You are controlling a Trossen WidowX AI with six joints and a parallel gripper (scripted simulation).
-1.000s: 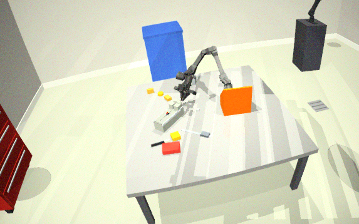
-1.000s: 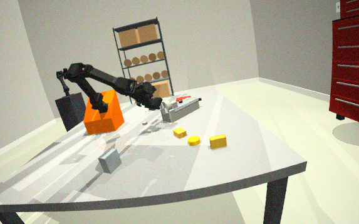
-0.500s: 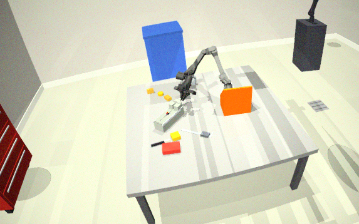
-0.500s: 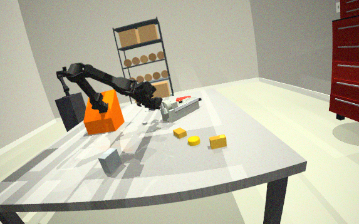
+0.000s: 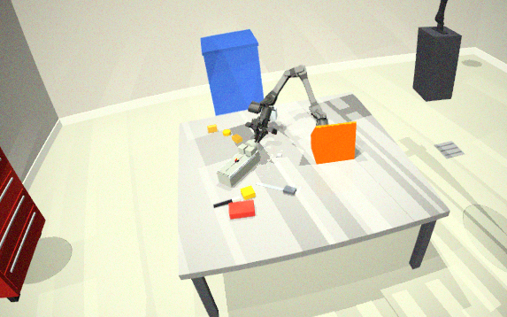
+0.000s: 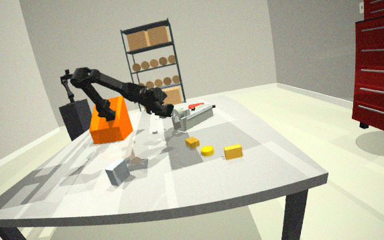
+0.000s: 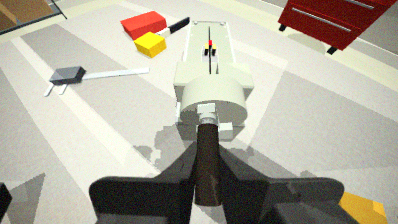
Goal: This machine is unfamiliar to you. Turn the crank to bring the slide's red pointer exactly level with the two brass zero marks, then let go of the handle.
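The light grey slide machine (image 5: 238, 170) (image 6: 198, 114) (image 7: 210, 70) lies on the table (image 5: 326, 212). Its round crank disc (image 7: 213, 97) faces my gripper. My gripper (image 7: 204, 145) (image 5: 259, 133) (image 6: 166, 110) is shut on the dark crank handle (image 7: 207, 150), which sticks out from the lower part of the disc. In the wrist view the slide's red pointer (image 7: 210, 43) sits in the slot just beyond the two brass zero marks (image 7: 205, 50), close to them but a little farther from the crank.
A red block (image 5: 241, 209) (image 7: 144, 24), a yellow block (image 5: 248, 192) (image 7: 150, 44) and a grey-headed brush (image 5: 289, 189) (image 7: 67, 75) lie past the machine. Three yellow pieces (image 6: 207, 150) lie beside it. An orange box (image 5: 334, 143) and a blue box (image 5: 233, 71) stand nearby.
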